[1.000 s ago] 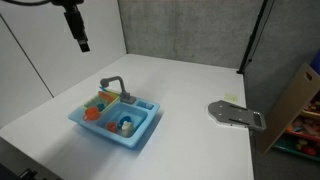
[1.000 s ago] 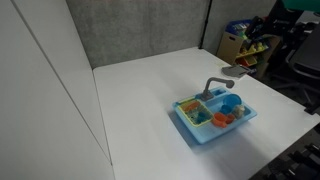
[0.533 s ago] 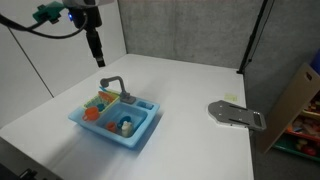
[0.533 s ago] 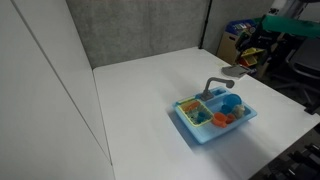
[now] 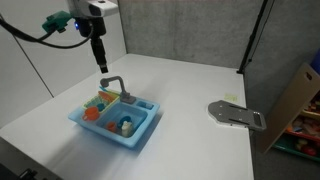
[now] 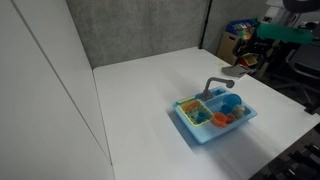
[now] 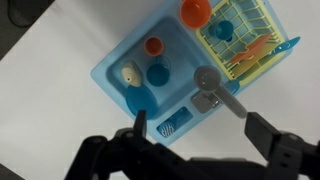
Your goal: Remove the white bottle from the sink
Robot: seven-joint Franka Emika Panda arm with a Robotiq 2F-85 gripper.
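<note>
White bottle: lies in the open basin compartment of the sink, close to the basin's outer wall. It is cream-white, stubby and rounded, and far smaller than the basin.
Sink: light-blue, rectangular, with two compartments. It stands on the desk and shows in both exterior views.
Basin contents: a round blue piece lies just beside the white bottle. An orange piece sits nearer the far corner. A second blue piece sits near the faucet-side wall.
Second compartment: holds a yellow rack with orange and blue pieces in it. An orange cup stands at its edge.
Faucet: grey and curved, mounted on the long rim of the sink. Its spout reaches over the basin side.
Pincer: the fingers are spread wide apart and touch no object. In the wrist view they frame the faucet side of the sink from above. In an exterior view the pincer points downward, high over the desk behind the sink, well apart from the white bottle.
Grey flat device: lies on the desk, well apart from the sink.
</note>
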